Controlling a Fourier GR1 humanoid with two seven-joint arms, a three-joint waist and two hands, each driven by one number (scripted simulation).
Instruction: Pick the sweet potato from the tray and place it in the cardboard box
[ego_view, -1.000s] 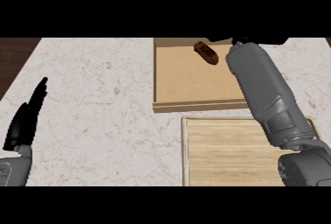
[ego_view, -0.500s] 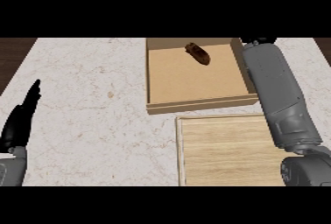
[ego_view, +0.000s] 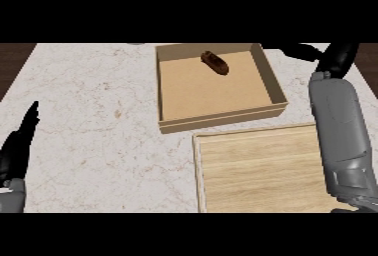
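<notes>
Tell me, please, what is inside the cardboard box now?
The sweet potato lies inside the box, near its far wall, with nothing else on the floor. The near wall hides a thin strip of floor. Neither hand is in the box.

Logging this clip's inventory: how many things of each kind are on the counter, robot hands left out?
Sweet potato: 1, lying inside the box
Cardboard box: 1
Wooden tray: 1, nothing showing on it
Total: 3
</notes>
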